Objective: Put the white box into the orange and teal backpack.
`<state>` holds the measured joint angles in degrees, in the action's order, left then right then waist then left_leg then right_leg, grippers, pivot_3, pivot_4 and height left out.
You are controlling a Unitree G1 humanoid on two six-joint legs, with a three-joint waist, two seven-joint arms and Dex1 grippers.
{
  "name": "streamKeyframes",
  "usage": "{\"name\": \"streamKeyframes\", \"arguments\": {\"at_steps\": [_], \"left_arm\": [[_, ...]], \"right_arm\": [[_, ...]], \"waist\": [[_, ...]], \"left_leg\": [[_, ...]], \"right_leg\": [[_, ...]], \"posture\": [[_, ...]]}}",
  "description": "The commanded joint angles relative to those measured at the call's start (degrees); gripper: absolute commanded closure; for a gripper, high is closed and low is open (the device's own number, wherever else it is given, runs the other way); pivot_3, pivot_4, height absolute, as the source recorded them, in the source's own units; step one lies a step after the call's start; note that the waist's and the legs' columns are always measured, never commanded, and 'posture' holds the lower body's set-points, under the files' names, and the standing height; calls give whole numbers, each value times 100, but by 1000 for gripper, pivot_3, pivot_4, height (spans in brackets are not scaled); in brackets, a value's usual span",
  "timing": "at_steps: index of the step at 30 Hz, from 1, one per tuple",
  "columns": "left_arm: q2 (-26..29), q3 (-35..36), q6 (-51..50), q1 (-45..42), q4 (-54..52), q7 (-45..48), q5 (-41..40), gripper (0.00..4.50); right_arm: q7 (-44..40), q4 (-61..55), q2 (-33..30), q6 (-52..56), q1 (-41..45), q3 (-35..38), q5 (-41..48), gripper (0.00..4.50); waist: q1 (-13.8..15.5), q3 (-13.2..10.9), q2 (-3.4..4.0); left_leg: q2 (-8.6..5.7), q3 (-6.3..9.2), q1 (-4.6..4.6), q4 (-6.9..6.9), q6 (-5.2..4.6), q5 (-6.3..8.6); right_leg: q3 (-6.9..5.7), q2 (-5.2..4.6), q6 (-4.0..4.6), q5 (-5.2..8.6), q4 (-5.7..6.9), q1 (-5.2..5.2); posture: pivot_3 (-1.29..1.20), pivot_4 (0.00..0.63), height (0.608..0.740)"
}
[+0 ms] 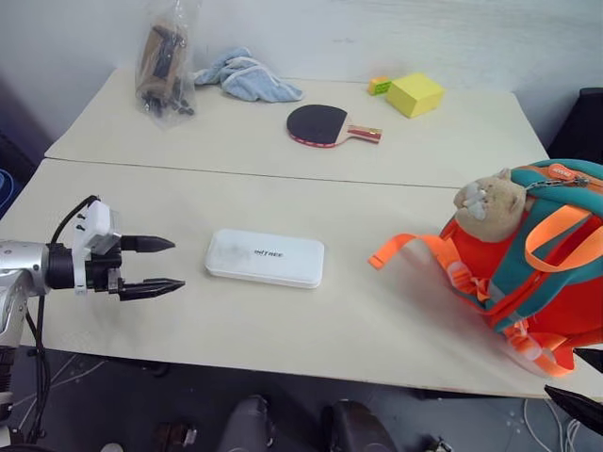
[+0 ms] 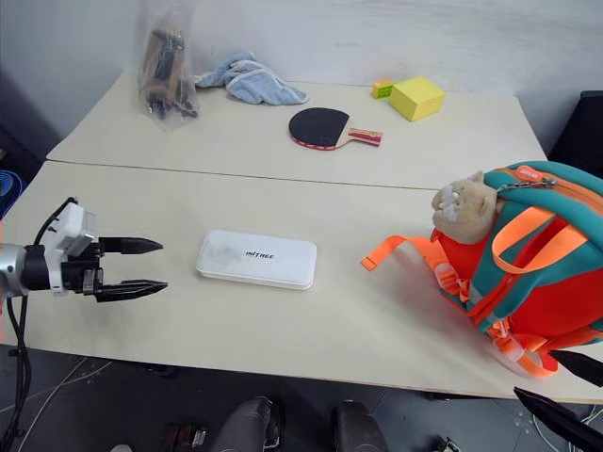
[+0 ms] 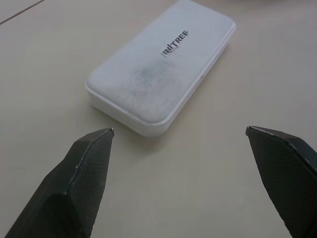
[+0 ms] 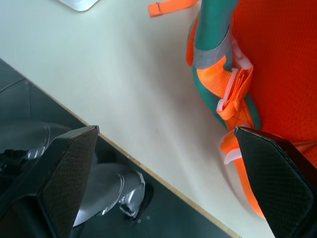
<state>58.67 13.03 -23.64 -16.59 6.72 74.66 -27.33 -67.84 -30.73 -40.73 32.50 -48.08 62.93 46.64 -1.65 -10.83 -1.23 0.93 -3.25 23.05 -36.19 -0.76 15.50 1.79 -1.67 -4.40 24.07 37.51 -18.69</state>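
white box (image 1: 265, 258) flat on table (image 1: 377, 320) | orange and teal backpack (image 1: 542, 259) apart, contents hidden | both grippers spread, empty

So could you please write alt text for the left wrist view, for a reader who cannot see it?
A flat white box with small dark lettering lies on a pale table, just ahead of the open left hand. The hand's two black fingers rise in the foreground, wide apart and not touching the box.
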Motion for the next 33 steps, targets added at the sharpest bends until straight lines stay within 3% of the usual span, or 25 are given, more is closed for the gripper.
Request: {"name": "streamKeyframes", "arguments": {"at_steps": [1, 11, 18, 20, 23, 27, 33], "left_arm": [[134, 130, -59, -74, -114, 62, -79, 0], [162, 39, -304, -293, -27, -184, 96, 0], [35, -186, -38, -699, 622, -644, 614, 0], [-20, -253, 91, -820, 856, -804, 775, 0], [-131, -382, 307, -997, 1163, -961, 986, 591], [-312, -568, 347, -1206, 1267, -1205, 1219, 1792], [-777, -942, 340, -1446, 1284, -1405, 1450, 3604]], "right_arm": [[64, 56, -108, -20, 56, 32, 23, 23], [164, -183, -94, -40, -59, -61, -134, 23], [112, -1373, -218, 164, -316, -156, 351, 23], [305, -1722, -358, 271, -121, -434, 610, 384], [910, -2006, -663, 333, 670, -1456, 553, 1187], [2030, -1579, -865, 480, 2380, -3251, -195, 2570], [2976, -656, -446, 589, 4601, -5378, -1247, 4500]], "waist": [[-7, 0, 0], [-4, 0, 0], [-25, 1, -1], [-30, 3, -6], [-37, 14, -28], [-20, 19, -38], [-11, 17, -34]], "left_leg": [[0, 0, 0, 0, 0, 0], [0, -1, -1, -2, 1, -1], [0, 0, -4, -2, 3, -3], [0, -2, -5, -4, 3, -3], [1, -1, -8, -7, 3, -5], [0, 1, 2, -34, 2, -6], [1, 3, 23, -81, 17, -14]], "right_leg": [[0, 0, 0, 0, 0, 0], [-1, 2, 0, 0, 8, -1], [1, 6, 0, 0, 15, -2], [2, 6, 0, 0, 18, -2], [1, 6, 0, 0, 24, -2], [-1, 3, -1, 0, 36, -8], [-2, 4, 0, 0, 68, -28]], "posture": [[0, 150, 740], [0, 150, 740], [0, 150, 740], [0, 150, 740], [0, 150, 740], [0, 150, 740], [0, 150, 740]]}}
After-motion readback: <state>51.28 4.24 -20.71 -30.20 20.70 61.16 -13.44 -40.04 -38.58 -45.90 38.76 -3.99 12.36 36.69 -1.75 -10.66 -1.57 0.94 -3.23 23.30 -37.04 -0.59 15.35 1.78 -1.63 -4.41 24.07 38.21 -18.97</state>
